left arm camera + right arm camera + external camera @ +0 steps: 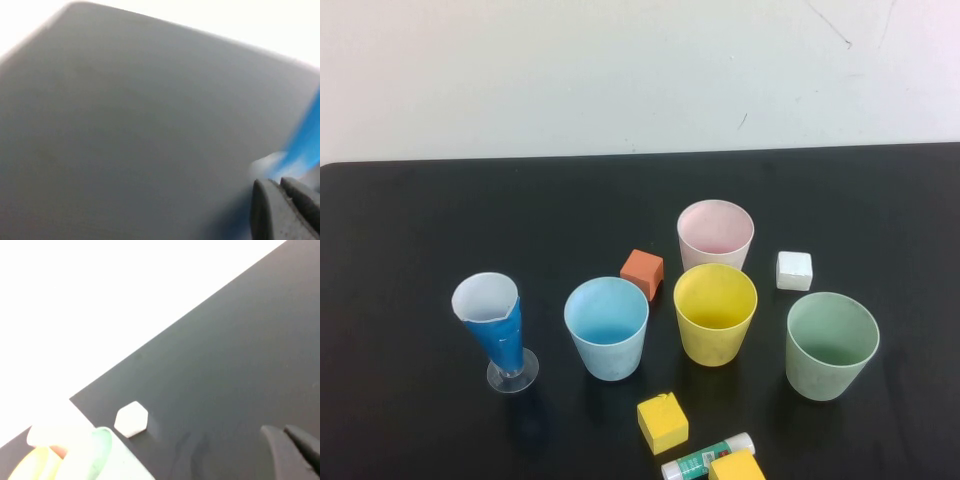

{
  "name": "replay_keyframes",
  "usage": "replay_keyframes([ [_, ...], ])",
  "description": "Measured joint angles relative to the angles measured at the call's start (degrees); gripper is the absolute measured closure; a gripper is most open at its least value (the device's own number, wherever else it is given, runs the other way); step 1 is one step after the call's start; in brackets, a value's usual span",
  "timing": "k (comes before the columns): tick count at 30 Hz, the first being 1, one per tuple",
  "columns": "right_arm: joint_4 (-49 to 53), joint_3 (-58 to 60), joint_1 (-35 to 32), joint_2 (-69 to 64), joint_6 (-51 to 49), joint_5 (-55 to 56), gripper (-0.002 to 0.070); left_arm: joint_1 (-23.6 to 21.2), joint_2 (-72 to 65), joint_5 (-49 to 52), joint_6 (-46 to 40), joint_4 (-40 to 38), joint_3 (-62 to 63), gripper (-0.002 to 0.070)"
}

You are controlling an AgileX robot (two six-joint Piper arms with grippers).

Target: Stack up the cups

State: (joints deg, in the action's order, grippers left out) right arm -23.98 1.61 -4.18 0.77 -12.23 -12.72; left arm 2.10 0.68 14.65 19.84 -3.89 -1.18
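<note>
Four cups stand upright and apart on the black table [410, 230] in the high view: pale pink [715, 232] at the back, yellow [715, 312] in front of it, light blue [607, 327] to the left, pale green [831, 344] to the right. Neither arm shows in the high view. My left gripper [281, 186] shows only in its wrist view, fingers together, empty, over bare table next to a blurred blue glass [306, 137]. My right gripper [283, 430] is shut and empty over bare table; the green cup [107, 460] and yellow cup [27, 467] show at the edge of its wrist view.
A narrow blue glass [496, 328] with a white rim and clear foot stands at the left. An orange block [642, 272], a white block [794, 270], two yellow blocks [662, 421] and a glue stick [705, 457] lie among the cups. The white block also shows in the right wrist view [131, 418].
</note>
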Motion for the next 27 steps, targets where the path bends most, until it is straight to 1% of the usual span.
replay_keyframes([
  [2,0.0,0.0,0.0,0.0,0.0,0.7,0.0666,0.0,0.0,-3.5,6.7,-11.9,0.0,0.0676],
  [5,-0.1,0.0,0.0,0.0,-0.1,2.1,0.0666,0.0,0.1,-7.7,13.4,-27.7,0.0,0.0676],
  [6,-0.1,0.0,0.0,0.0,-0.1,2.5,0.0666,0.0,0.1,-8.6,14.3,-31.5,0.0,0.0676],
  [8,-0.1,0.0,0.0,0.0,-0.1,3.5,0.0666,0.0,0.1,-9.3,15.2,-35.9,0.0,0.0676],
  [10,-0.1,0.0,0.0,0.0,-0.1,4.5,0.0666,0.0,0.1,-9.7,15.6,-37.5,0.0,0.0677],
  [15,-0.1,0.0,0.0,0.0,-0.1,5.4,0.0666,0.0,0.1,-10.1,15.2,-38.5,0.0,0.0676],
  [19,-0.1,0.0,0.0,0.0,-0.1,4.1,0.0666,0.0,0.1,-10.1,15.1,-40.0,0.0,0.0676],
  [23,-0.1,0.0,0.0,0.0,-0.1,3.0,0.0666,0.0,0.1,-10.1,13.0,-40.3,0.0,0.0676],
  [25,-0.1,0.0,0.0,0.0,0.4,2.7,0.0666,0.0,0.1,-8.6,9.2,-39.6,1.4,0.0676],
  [27,-0.1,0.0,0.0,0.0,0.8,2.6,0.0666,0.0,0.1,-5.5,1.2,-37.1,5.5,0.0676],
])
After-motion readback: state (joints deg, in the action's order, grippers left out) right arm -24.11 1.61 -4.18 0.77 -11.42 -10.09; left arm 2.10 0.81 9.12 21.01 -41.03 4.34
